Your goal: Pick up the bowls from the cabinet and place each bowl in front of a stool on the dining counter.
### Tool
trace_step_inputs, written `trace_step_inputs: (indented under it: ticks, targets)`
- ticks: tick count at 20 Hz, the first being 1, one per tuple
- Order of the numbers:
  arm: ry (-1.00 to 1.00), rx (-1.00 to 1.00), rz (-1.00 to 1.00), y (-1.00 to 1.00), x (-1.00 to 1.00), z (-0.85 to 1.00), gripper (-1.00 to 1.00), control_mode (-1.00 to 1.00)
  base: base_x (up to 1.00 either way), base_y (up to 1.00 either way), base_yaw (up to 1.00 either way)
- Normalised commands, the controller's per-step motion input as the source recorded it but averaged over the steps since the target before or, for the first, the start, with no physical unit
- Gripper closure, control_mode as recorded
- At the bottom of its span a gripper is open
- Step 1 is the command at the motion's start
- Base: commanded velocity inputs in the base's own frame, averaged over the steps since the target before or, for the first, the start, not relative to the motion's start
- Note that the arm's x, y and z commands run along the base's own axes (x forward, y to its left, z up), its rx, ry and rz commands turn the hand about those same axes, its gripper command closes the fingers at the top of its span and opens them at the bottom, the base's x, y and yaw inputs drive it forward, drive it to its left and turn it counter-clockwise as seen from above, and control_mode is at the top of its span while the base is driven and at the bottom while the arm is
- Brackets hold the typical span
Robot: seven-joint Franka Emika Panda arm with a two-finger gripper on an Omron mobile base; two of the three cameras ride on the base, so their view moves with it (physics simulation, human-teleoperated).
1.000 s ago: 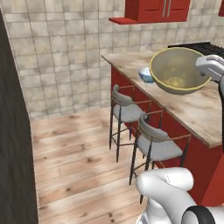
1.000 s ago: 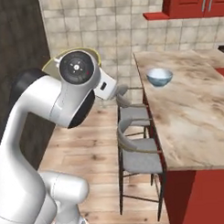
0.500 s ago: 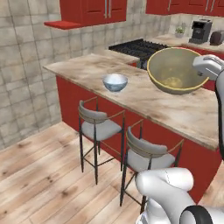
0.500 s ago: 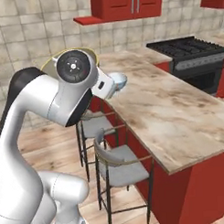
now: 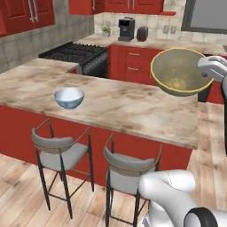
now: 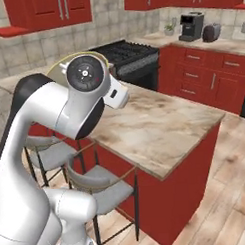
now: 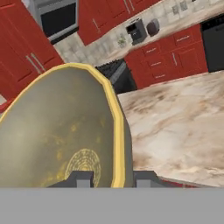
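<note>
Two bowls in play, both referenced to the dining counter (image 5: 133, 108). The white-and-blue bowl (image 5: 68, 97) sits upright on the marble top near the stool-side edge, directly behind the left stool (image 5: 55, 148) in the left base view, with nothing touching it. The olive-tan bowl (image 5: 181, 72) is off the surface, held in the air above the counter's right end, tilted so its mouth faces the left base camera. The gripper (image 7: 112, 178) is pinched narrow on that bowl's yellowish rim: in the hand view one finger tip (image 7: 81, 178) is inside the rim and the other outside, with the wall between them. The hand view also looks along the bowl's inner face (image 7: 61, 140) with the marble top below and to the right of it. In the right base view the arm's elbow covers most of the bowl, leaving only an arc of its rim (image 6: 67, 60) showing above the joint. The second stool (image 5: 126, 170) stands at the counter's front panel, right of the first, and the marble behind it is bare. Beyond the counter, on its far side: a black stove (image 5: 75, 53), and a coffee machine (image 5: 126, 29) on the back counter.
</note>
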Motion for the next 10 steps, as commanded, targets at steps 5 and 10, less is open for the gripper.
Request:
trace_step_inputs:
  ticks: [5, 10]
  targets:
    - [0.00, 0.00, 0.00, 0.00, 0.00, 0.00, 1.00, 1.00, 0.63, 0.77, -0.67]
    - [0.00, 0.00, 0.00, 0.00, 0.00, 0.00, 1.00, 1.00, 0.58, 0.93, -0.62]
